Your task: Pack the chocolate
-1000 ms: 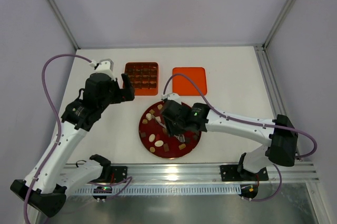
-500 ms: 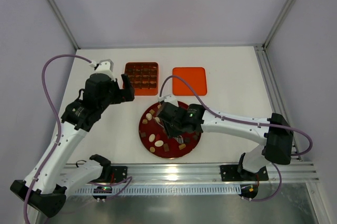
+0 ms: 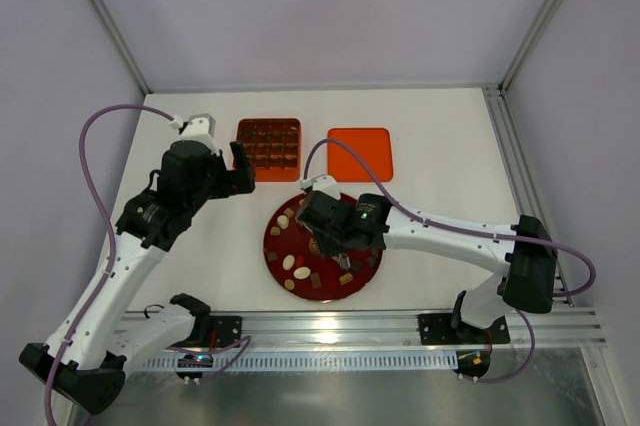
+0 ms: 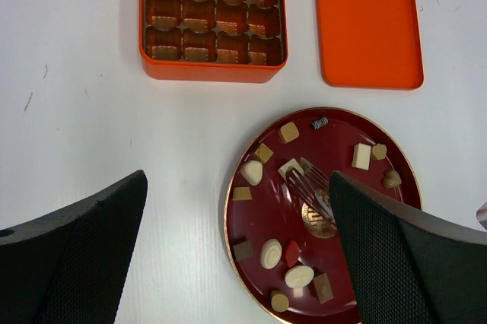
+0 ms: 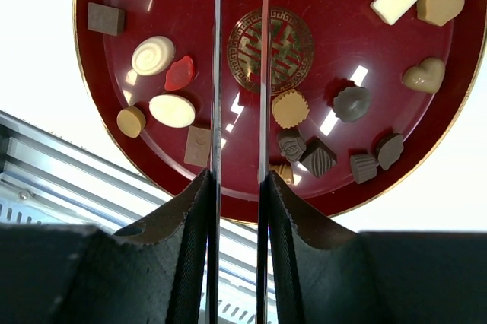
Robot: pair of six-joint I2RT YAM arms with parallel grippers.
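Several small chocolate pieces (image 3: 289, 262) in cream, tan and dark brown lie scattered on a round dark red plate (image 3: 272, 246). They also show in the left wrist view (image 4: 271, 253) and the right wrist view (image 5: 173, 110). My right gripper (image 3: 325, 234) hovers over the plate's middle, shut on metal tongs (image 5: 217, 73) whose tips reach over the plate (image 4: 312, 187). In its own view the right gripper (image 5: 238, 179) clamps both tong blades. My left gripper (image 3: 240, 168) is open and empty, above the table left of the plate (image 4: 237, 179).
An orange square box (image 3: 269, 149) with brown compartments stands behind the plate, also in the left wrist view (image 4: 211, 16). Its orange lid (image 3: 360, 153) lies flat to the right of it. A metal rail (image 3: 330, 326) runs along the near edge.
My right gripper with the tongs has shifted slightly left over the plate. The left arm has not moved.
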